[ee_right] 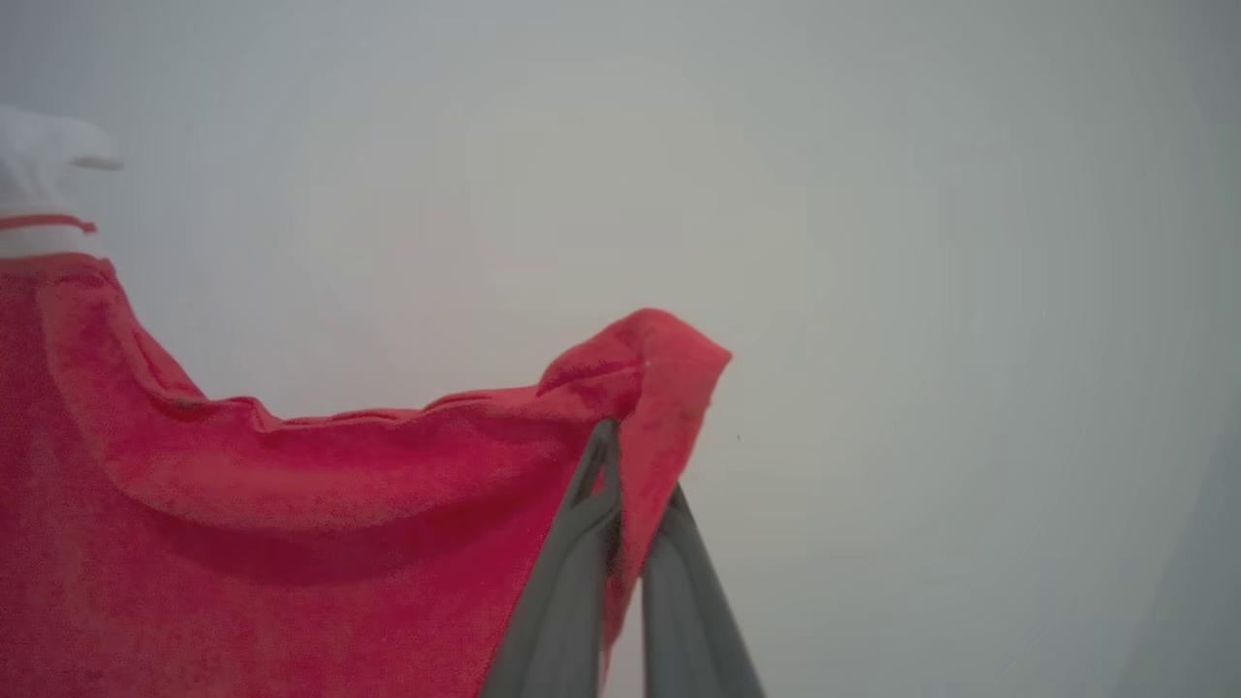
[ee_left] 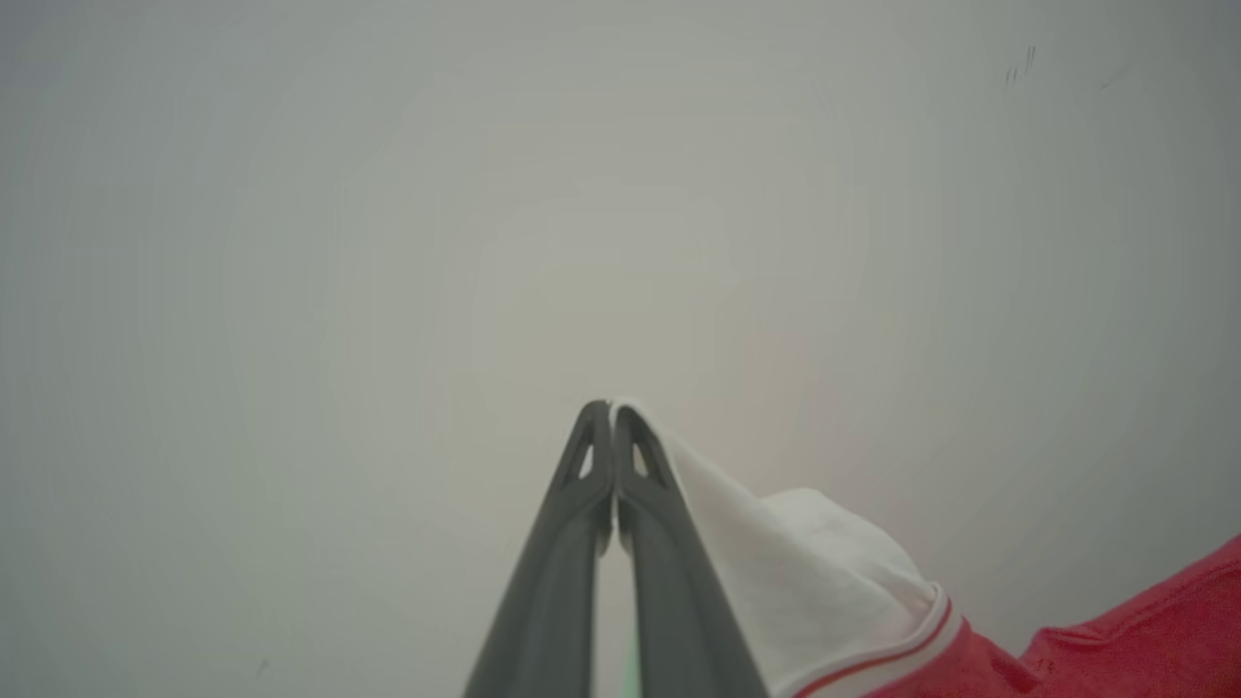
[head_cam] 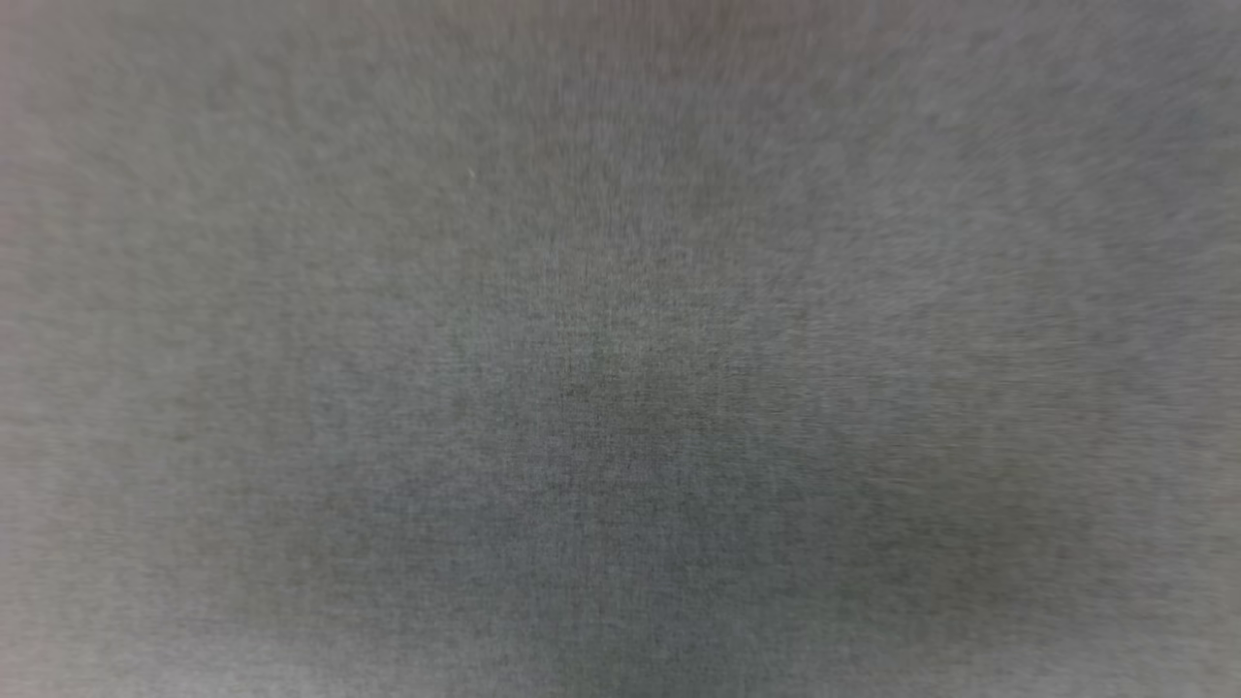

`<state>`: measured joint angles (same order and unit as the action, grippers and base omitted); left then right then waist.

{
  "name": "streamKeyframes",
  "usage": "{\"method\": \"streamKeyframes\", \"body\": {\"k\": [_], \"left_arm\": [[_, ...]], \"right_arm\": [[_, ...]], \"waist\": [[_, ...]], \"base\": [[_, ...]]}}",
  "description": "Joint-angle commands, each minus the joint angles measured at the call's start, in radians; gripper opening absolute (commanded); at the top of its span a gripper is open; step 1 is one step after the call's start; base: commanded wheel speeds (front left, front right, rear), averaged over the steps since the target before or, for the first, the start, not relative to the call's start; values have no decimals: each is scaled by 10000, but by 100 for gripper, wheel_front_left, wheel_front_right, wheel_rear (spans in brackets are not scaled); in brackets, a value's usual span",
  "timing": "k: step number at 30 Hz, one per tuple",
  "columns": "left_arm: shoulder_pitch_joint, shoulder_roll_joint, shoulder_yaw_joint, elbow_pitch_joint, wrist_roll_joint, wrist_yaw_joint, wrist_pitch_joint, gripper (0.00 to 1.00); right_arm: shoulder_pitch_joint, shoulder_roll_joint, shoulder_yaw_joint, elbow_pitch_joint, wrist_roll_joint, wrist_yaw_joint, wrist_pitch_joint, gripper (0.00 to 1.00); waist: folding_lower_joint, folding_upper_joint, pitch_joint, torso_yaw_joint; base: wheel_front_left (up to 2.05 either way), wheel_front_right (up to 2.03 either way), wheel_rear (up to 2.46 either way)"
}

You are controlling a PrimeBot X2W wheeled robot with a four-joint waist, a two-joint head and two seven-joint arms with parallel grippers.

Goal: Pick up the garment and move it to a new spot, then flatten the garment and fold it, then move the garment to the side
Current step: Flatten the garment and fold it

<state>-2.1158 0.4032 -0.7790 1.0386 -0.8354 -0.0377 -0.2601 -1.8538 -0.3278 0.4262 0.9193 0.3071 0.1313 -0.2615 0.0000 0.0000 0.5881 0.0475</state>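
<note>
Carry stage, looks like: left gripper [ee_left: 613, 412] clenched on garment [ee_right: 242, 504] by its white sleeve [ee_left: 814, 562], right gripper [ee_right: 640, 463] clamped on the red edge; put-down, flatten, fold and side move all remain.

I can't say what kind of place I'm working in. Beyond the left hand [ee_left: 612, 409] and beyond the right hand [ee_right: 640, 460] lies a plain pale grey matte surface [ee_left: 291, 242]. My head camera gives a blurred grey grainy field [head_cam: 620, 349].
</note>
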Motion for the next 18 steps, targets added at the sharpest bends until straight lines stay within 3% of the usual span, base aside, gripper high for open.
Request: {"method": "streamKeyframes", "body": {"k": [1,10,18], "left_arm": [[-310,26,327,-394,202,90,-49,0],[1535,-266,2034,-1544,1168,-77,-43,0],[3031,-718,2334,-1097,1641,-705,-43,0]], "right_arm": [[304,30,-416,-220,-402,-10,-26,0],[1447,479,-1517,-434,-1777,-10,-29,0],[1997,426,-936,-216,-1472,-10,-30,0]], "waist": [[0,0,1955,328],[0,0,2555,947],[0,0,1878,1345]], "base": [[0,0,0],[0,0,0],[0,0,0]]}}
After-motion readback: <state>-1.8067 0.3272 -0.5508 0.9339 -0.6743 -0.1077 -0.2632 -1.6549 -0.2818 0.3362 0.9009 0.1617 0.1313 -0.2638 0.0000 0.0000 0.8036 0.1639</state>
